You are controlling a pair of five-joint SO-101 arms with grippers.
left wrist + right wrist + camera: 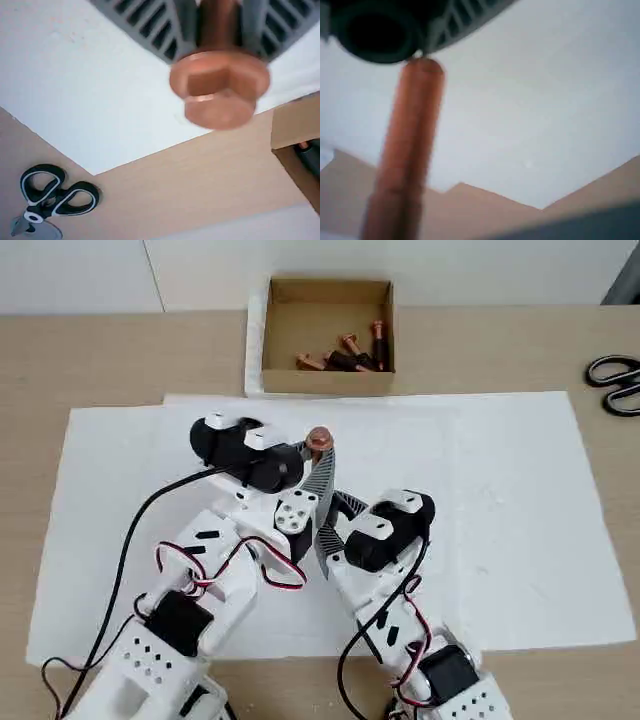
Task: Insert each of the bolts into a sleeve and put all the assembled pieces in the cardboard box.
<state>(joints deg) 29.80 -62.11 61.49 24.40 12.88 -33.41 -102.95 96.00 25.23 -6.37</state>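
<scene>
Over the counter [100, 350] and its white paper sheet [520, 500], with the cardboard box [330, 382] behind already holding finished pieces [345, 358], both arms stood tip to tip. The left pincer [220, 30] was clamped on the copper bolt [220, 90] right under its hex head, likely to leave the shank bare for mating. The long axis ran near upright, head up, shank down. The right pincer [326, 485] gripped the black sleeve [375, 35], bore open, rim right beside the shank's end. Whether the shank had entered, I couldn't tell.
</scene>
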